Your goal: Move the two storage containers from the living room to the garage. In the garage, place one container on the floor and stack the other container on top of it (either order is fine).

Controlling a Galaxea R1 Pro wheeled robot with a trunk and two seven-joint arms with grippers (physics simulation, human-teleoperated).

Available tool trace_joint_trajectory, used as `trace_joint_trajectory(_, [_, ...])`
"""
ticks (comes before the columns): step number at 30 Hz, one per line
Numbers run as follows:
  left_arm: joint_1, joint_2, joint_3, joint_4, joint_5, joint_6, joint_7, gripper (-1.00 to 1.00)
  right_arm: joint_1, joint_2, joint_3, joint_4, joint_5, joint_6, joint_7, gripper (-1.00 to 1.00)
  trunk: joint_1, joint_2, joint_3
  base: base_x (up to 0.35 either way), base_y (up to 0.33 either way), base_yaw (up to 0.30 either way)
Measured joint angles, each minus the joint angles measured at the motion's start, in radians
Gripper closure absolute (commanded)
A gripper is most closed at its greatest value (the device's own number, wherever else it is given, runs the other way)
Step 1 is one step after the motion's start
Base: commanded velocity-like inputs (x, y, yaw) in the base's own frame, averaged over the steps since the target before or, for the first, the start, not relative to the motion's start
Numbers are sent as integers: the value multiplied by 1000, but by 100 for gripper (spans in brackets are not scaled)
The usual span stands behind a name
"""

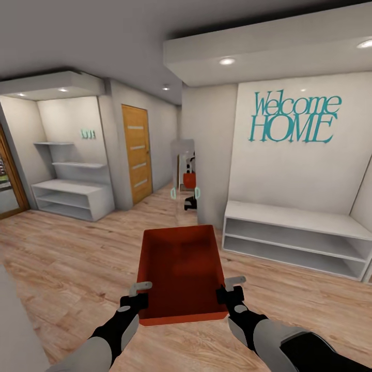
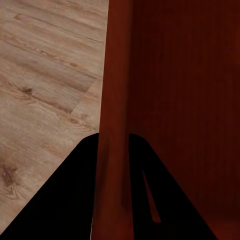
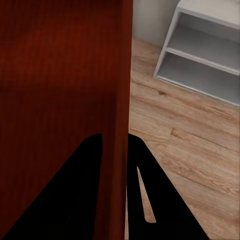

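- The left gripper (image 1: 138,293) is pinched on the left side wall of the bin (image 1: 182,268), near the wall's near end; the left wrist view shows one finger (image 2: 60,200) outside the wall and the other inside it.
- The right gripper (image 1: 231,289) is pinched the same way on the right side wall, with the wall passing between its two fingers (image 3: 65,200) in the right wrist view.
- The bin is carried between the two arms, directly ahead of the robot and clear of the wood-plank floor (image 1: 62,268). It sits level, open top up, and looks empty.
- The bin's long axis points straight away from the robot. Both grippers are at its near end, so neither arm is closer; the far end hangs unsupported ahead.
- Judgement: the carry to the garage is under way, and this is still light wood flooring, not concrete. No second bin is seen here.
- To the right stands a low white shelf unit (image 1: 294,240) under a wall with teal "Welcome HOME" lettering (image 1: 294,119).
- To the left are white open shelves (image 1: 72,191) and a wood door (image 1: 137,152).
- Straight ahead, a narrow passage holds a mirror (image 1: 187,178) that appears to reflect the robot and a red shape.
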Motion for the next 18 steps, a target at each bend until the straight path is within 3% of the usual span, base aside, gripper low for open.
trace_joint_trajectory(14, [0, 0, 0, 0, 0, 0, 0, 100, 0, 0, 1, -1, 0, 1, 0, 100, 0, 0, 0, 329, 0, 0])
trace_joint_trajectory(18, [0, 0, 0, 0, 0, 0, 0, 100, 0, 0, 0, 0, -1, 0, 0, 100, 0, 0, 0, 329, 0, 116])
